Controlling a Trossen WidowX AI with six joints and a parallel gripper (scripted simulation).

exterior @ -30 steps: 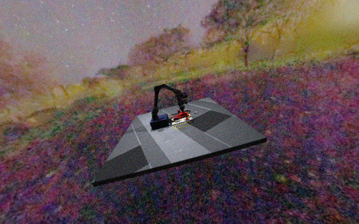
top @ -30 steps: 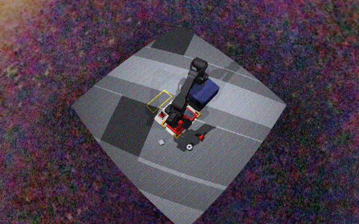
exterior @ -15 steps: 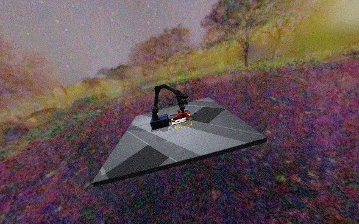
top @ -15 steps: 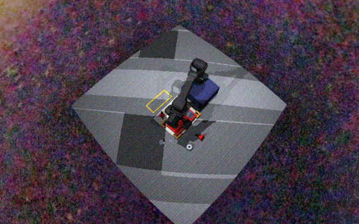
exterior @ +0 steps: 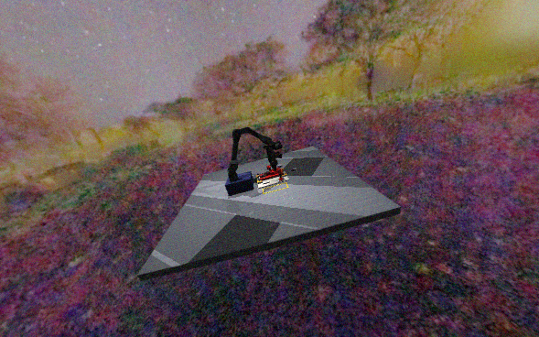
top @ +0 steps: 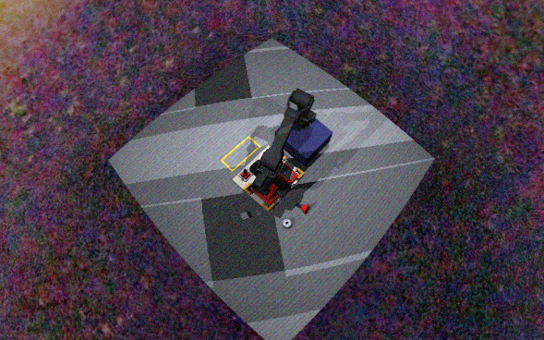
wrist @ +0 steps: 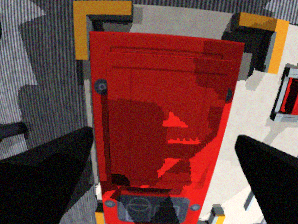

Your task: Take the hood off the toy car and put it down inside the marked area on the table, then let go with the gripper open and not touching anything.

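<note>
No text, label, brand, number or sign can be read on anything in any of the views.

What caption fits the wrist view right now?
Open gripper poised above the red hood, fingers wide on either side, hood not yet gripped.
</note>
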